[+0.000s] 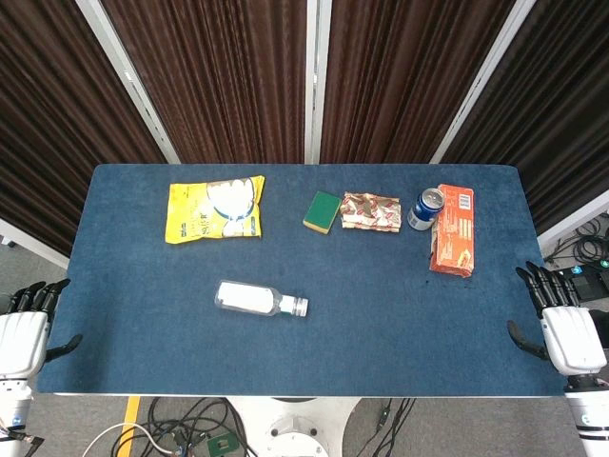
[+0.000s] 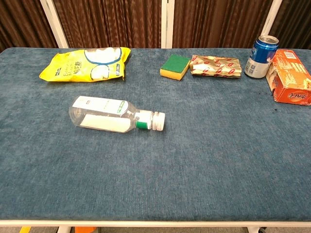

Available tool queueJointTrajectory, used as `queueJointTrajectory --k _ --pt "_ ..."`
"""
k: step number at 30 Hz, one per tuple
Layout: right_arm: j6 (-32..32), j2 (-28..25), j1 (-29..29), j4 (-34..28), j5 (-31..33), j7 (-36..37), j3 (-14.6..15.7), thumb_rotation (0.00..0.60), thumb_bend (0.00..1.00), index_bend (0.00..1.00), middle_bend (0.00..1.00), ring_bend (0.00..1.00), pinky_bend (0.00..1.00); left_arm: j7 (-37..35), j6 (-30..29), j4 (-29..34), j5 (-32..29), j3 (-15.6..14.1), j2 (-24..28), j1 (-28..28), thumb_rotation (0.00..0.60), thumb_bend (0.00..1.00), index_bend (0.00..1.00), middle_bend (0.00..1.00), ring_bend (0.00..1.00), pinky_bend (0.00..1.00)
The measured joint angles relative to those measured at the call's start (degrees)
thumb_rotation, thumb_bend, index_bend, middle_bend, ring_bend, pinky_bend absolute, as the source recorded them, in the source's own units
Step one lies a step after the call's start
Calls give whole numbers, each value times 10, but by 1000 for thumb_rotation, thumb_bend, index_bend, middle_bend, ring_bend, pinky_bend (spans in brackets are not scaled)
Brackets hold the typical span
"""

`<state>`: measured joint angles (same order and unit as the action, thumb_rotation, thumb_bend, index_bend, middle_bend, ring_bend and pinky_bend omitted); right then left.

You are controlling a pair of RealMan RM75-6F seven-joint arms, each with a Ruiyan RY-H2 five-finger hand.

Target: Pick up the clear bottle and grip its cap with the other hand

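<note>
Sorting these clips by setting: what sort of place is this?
Likely a robot test room, not a home: a blue-covered table before dark curtains, loose cables on the floor.

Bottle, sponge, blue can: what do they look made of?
Bottle: looks like clear glossy plastic; the table shows through its walls, with a white label and a pale ribbed cap.
Sponge: likely yellow foam under a green scouring layer, matte and slightly rough-looking.
Blue can: probably aluminium; printed glossy side, bare silvery rim at the top.
</note>
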<state>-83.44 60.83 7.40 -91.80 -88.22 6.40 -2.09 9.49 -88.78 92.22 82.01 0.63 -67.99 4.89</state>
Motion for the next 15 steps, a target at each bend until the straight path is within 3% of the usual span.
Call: queueJointTrajectory --k 9,15 --pt "1 -7 1 -4 -5 17 -1 600 306 0 21 0 0 5 12 8 8 4 3 3 600 130 172 208 132 178" --pt "-5 -29 8 -13 -13 35 -13 600 305 0 24 0 0 -7 49 15 27 18 10 40 600 129 172 208 132 182"
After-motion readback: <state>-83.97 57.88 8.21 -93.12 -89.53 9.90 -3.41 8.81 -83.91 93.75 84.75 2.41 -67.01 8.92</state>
